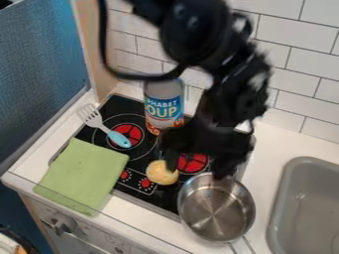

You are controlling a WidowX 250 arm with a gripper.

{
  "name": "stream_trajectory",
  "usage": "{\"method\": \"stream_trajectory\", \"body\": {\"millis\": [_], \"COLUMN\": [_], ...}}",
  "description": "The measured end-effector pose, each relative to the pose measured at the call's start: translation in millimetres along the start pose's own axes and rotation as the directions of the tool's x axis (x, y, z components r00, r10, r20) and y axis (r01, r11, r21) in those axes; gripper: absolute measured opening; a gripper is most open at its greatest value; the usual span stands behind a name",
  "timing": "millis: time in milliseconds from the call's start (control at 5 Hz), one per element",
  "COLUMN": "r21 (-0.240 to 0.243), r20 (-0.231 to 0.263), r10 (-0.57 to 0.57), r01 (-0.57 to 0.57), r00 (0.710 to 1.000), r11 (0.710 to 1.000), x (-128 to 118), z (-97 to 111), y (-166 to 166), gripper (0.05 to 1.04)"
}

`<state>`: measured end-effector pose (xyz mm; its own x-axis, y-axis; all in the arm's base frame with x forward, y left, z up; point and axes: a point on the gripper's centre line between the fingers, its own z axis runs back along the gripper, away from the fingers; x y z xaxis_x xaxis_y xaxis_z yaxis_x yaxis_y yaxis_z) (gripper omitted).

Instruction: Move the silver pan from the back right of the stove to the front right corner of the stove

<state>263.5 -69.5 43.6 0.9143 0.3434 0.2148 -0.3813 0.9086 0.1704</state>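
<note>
Arm: The black robot arm (189, 39) drops in from the top edge of the view, a dark cable looping beside it.
Gripper: The black gripper (197, 171) hangs over the front right of the toy stove (140, 164), its two fingers spread apart, with part of a red burner (193, 162) visible between them.
Yellow piece: A small, rounded yellow object (162, 172) sits on the black stovetop right by the left-hand finger in the view; whether the two touch cannot be told.
Pot: A shiny metal pot (215, 211), its bare inner base visible, stands at the stove's front right corner under the other finger, its handle pointing toward the bottom edge of the view. Contact between finger and rim cannot be made out.
Can: A tall can (164, 108) with a blue, white and red label stands upright at the rear of the stove, behind the yellow piece.
Spatula: A slotted spatula (104, 127) with a white head and light blue handle lies at a slant, its head past the stove's left edge, its handle end on the left burner.
Cloth: A green cloth (83, 174) lies flat over the stove's front left corner and the white counter (268, 171).
Surroundings: A gray sink (285, 198) is set into the counter at right; white tiles (295, 52) line the wall behind, and a blue panel (41, 69) stands at left.
</note>
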Motion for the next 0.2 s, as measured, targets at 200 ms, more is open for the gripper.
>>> {"method": "stream_trajectory", "body": {"millis": [200], "r21": [-0.073], "r20": [0.062], "r10": [-0.080], "r01": [0.085], "r00": [0.995], "r11": [0.994], "x": [25.4], "z": [14.9], "y": [-23.3], "gripper": [1.001]}}
